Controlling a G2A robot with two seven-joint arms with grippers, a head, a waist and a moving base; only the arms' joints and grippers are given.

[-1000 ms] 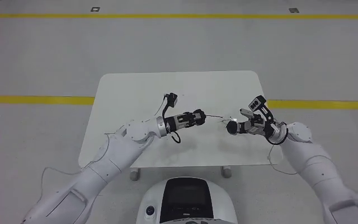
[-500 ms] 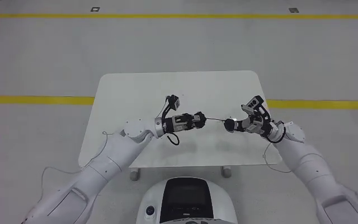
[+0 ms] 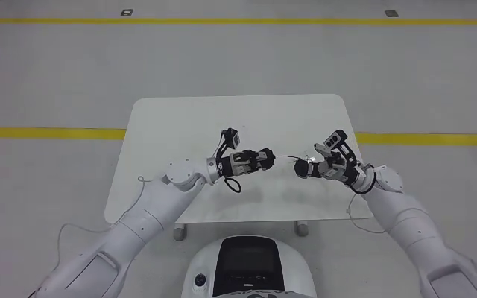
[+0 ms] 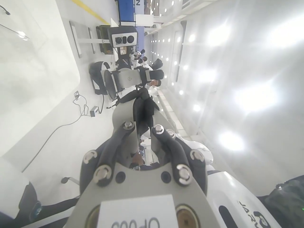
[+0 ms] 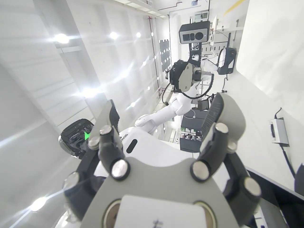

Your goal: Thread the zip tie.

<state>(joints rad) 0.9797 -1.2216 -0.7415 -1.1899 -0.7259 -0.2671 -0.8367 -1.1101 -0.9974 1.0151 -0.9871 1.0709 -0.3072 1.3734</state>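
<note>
Zip tie (image 3: 287, 157): you have it clamped by one end in the left end effector (image 3: 268, 157) above the desk (image 3: 186, 127), long axis pointing at the right end effector (image 3: 299, 167) (fingers apart), just beside its free tip.

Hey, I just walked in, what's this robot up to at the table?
It is working on threading a zip tie above the white table. The left tool is shut on one end of the thin black tie and holds it out toward the other arm. The right tool faces it with jaws open, close to the tie's free end. No closed loop shows.
</note>
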